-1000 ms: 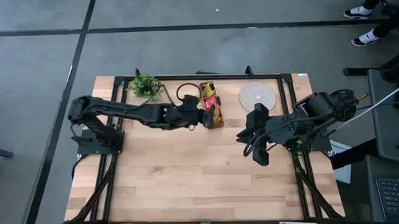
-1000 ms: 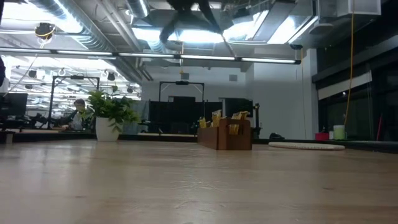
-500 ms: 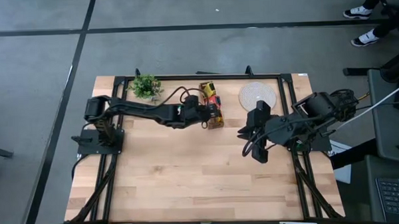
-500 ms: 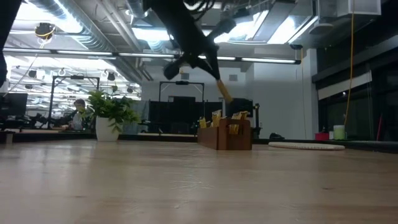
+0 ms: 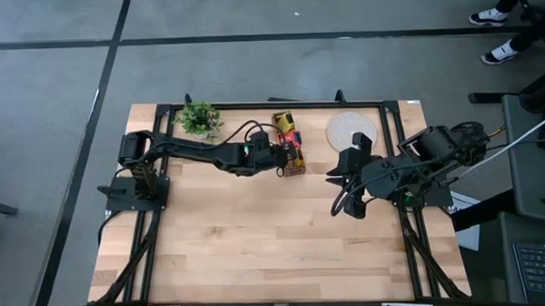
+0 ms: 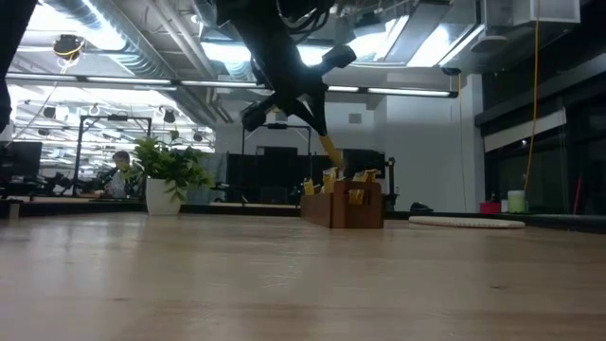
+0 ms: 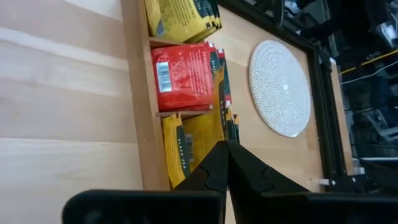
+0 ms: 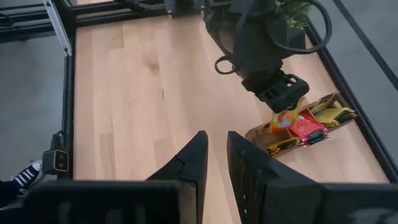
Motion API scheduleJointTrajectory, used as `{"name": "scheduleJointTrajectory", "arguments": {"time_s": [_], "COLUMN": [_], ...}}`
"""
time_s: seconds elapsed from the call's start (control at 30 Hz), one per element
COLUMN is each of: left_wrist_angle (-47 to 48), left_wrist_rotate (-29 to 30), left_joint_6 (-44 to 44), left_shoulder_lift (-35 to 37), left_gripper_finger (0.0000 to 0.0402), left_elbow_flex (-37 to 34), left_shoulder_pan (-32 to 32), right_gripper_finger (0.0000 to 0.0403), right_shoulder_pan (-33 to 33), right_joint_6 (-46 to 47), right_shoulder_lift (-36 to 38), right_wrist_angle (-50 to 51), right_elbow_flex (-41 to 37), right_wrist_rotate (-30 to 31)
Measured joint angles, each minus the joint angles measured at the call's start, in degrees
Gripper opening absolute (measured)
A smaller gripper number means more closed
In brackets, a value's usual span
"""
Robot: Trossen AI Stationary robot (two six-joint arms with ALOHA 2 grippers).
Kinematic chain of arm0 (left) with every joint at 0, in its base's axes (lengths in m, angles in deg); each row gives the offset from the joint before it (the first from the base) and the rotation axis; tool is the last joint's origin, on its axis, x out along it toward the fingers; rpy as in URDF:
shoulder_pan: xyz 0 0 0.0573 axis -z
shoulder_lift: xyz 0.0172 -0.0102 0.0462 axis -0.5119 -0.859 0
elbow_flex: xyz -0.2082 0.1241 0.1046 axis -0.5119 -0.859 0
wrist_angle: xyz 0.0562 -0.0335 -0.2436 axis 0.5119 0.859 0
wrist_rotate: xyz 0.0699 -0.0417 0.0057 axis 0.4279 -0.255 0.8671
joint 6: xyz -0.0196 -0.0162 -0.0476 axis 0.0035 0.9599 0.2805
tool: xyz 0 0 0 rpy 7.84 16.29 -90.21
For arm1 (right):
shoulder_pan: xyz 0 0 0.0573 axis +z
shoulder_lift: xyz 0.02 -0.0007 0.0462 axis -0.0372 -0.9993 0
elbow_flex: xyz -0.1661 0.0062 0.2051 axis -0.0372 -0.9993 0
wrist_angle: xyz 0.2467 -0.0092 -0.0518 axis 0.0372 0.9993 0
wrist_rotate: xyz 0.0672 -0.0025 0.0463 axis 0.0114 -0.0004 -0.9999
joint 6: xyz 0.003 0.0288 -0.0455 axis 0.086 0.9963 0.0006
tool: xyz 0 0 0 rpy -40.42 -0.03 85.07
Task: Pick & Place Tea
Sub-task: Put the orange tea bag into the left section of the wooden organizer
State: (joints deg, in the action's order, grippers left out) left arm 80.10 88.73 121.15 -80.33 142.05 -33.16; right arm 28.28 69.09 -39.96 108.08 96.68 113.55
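A wooden tea box (image 5: 287, 134) stands at the far middle of the table, with yellow and red sachets (image 7: 183, 78) upright in its compartments. My left gripper (image 6: 320, 133) hangs just above the box's near end (image 6: 346, 206), shut on one yellow sachet (image 6: 332, 152). In the left wrist view its fingers (image 7: 225, 146) meet over the yellow stack (image 7: 186, 149). My right gripper (image 5: 342, 205) hovers open over bare wood at the right, near the box's near side, touching nothing. My left gripper pinches the yellow sachet by its upper edge (image 8: 283, 112) between its two fingers, coming slanting down from above. The sachet hangs tilted below the fingertips, its lower end (image 6: 338, 163) close above the box; I cannot tell whether it touches the sachets inside.
A small potted plant (image 5: 199, 117) stands at the far left of the box, and a round pale woven mat (image 5: 352, 129) lies to its right. Black frame rails (image 5: 400, 149) run along the table's sides. Bare wood (image 5: 257, 235) fills the near half.
My left gripper has come down from high above the table toward the tea box, carrying the yellow sachet, and has then drifted slightly over the box's near end. It has stayed shut. The box has kept its place.
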Motion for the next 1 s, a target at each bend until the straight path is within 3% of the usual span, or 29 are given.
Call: {"name": "scheduleJointTrajectory", "arguments": {"time_s": [0.63,1.0], "left_wrist_angle": [-2.1,-6.0], "left_wrist_rotate": [-0.9,1.3], "left_joint_6": [2.8,-2.6], "left_shoulder_lift": [-3.2,-3.2], "left_gripper_finger": [0.0002,0.0008], "left_elbow_flex": [0.0,0.0], "left_shoulder_pan": [1.3,1.1], "right_gripper_finger": [0.0064,0.0064], "right_shoulder_pan": [0.0,0.0], "right_joint_6": [-0.1,-1.1], "right_shoulder_lift": [0.0,0.0], "right_wrist_angle": [1.0,1.0], "right_elbow_flex": [-0.1,-0.1], "right_wrist_rotate": [0.6,0.7]}}
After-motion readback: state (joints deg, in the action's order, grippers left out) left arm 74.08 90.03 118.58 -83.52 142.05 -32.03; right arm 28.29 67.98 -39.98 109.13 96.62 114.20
